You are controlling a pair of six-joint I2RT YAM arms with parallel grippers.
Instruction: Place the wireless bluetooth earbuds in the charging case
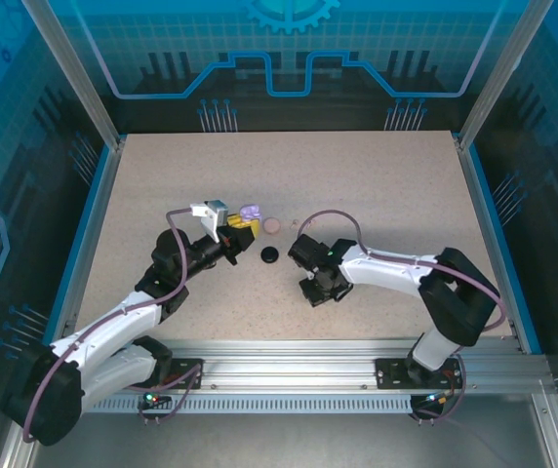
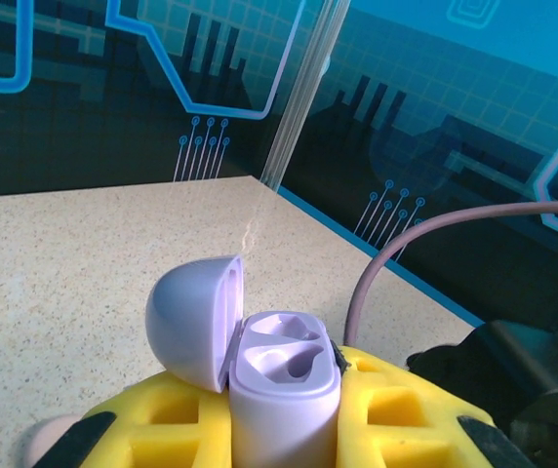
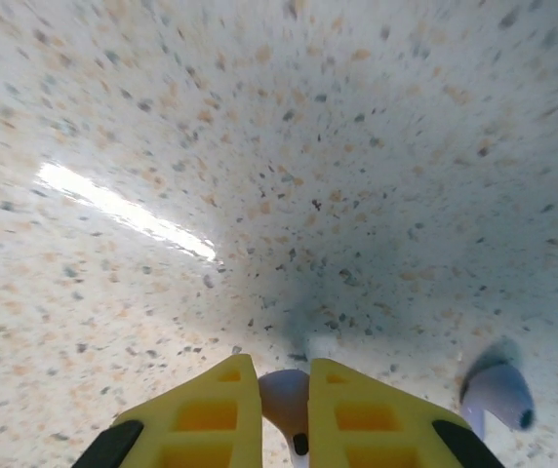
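On table (image 3: 259,146), right hand (image 3: 282,372) pinching earbud (image 3: 281,402)

Top external: high, behind the arm bases (image 1: 404,370), tilted down over the table (image 1: 377,185). Left wrist: low behind left gripper (image 2: 284,414), nearly level, facing far corner post (image 2: 303,97). Right wrist: very close, aimed down at same speckled tabletop.
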